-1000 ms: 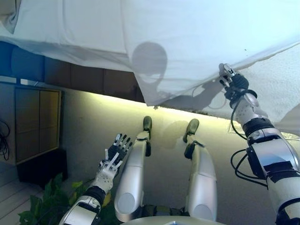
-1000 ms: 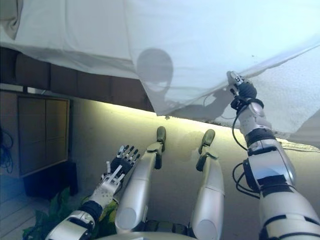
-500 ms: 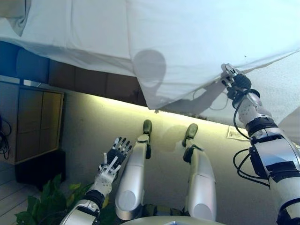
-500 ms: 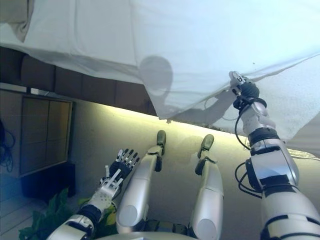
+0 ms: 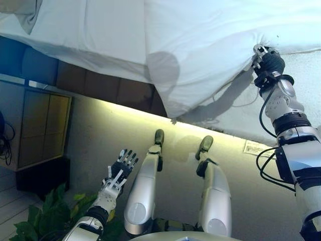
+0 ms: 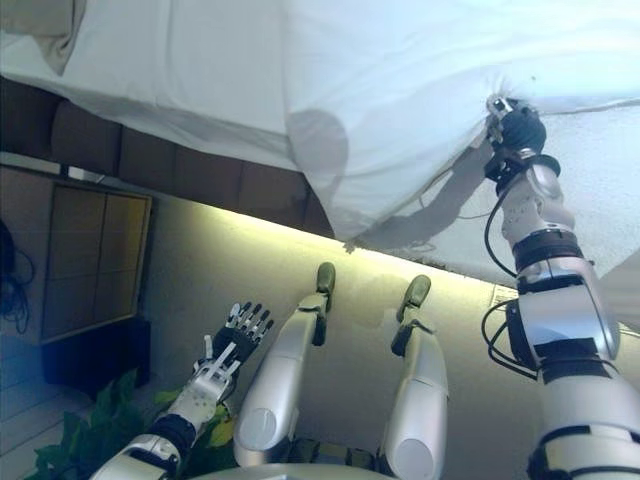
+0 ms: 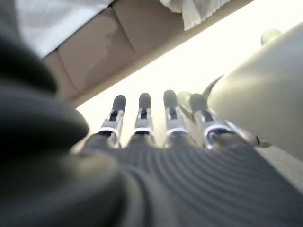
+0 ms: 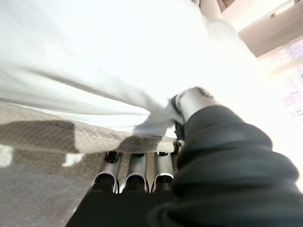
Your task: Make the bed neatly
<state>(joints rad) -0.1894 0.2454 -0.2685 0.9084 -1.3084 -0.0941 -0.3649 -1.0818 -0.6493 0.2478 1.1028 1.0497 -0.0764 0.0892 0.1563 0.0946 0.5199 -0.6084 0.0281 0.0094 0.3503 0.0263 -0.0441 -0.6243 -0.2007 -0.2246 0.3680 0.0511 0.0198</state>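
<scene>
A white duvet [image 5: 200,45] covers the bed across the top of both eye views, one corner hanging over the bed's side toward the floor. My right hand [image 5: 268,63] is raised at the far right, pinching the duvet's edge [image 8: 156,118] between thumb and fingers over the grey-white mattress pad [image 5: 301,95]. The pinched cloth bunches into folds at the hand. My left hand [image 5: 122,168] hangs low beside the bed with fingers straight, holding nothing; its fingers [image 7: 142,111] point at the bed base.
A dark padded bed base [image 5: 85,83] runs under the duvet, with a lit strip of pale floor [image 5: 100,130] beneath it. A wooden bedside cabinet [image 5: 35,128] stands at the left. A green plant [image 5: 40,221] sits at the lower left. A pillow corner [image 5: 22,10] shows top left.
My right hand has lifted and moved further over the bed with the duvet edge, pulling the cloth taut and bunched. The left hand stays low and open. The view has shifted slightly.
</scene>
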